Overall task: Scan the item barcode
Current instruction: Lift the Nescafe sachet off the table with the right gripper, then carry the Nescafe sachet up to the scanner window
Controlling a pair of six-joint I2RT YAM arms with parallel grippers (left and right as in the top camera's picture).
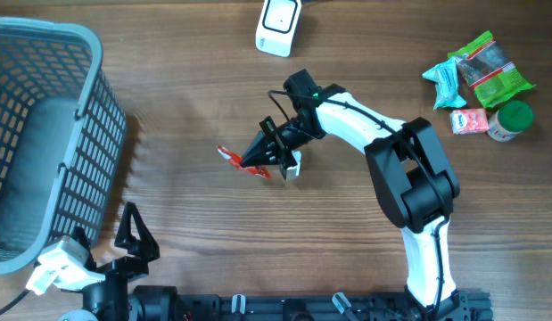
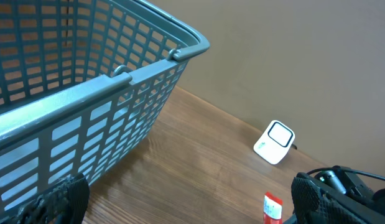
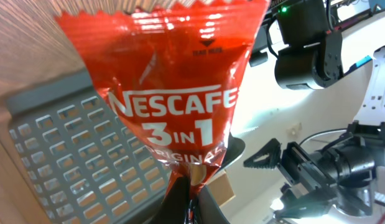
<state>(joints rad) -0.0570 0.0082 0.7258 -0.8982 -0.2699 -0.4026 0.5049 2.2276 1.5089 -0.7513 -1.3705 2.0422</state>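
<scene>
Sachet of instant coffee, gripped near its middle by the right tool, sits near the middle of the surface. It is well apart from the scanner at the far edge. Whether either end touches the wood, I cannot tell.

The surface is brown wood with a long, even grain. The left wrist view shows a plain beige wall behind it.

A grey-blue plastic basket with gridded walls stands at the left end, and through the grid the brown surface and wall behind show. At the far right lies a loose cluster, all close together: a green packet, a teal packet, a small pink packet and a jar with a green lid.

The sachet is glossy red foil, catching bright reflections. It carries white lettering reading NESCAFÉ, 3IN1 and ORIGINAL, and a small dark tear mark near the wide end.

The right tool's fingers are pinched tight together on the sachet's seam. The left tool, raised beside the basket's near corner, has its black fingers spread wide and holds nothing.
</scene>
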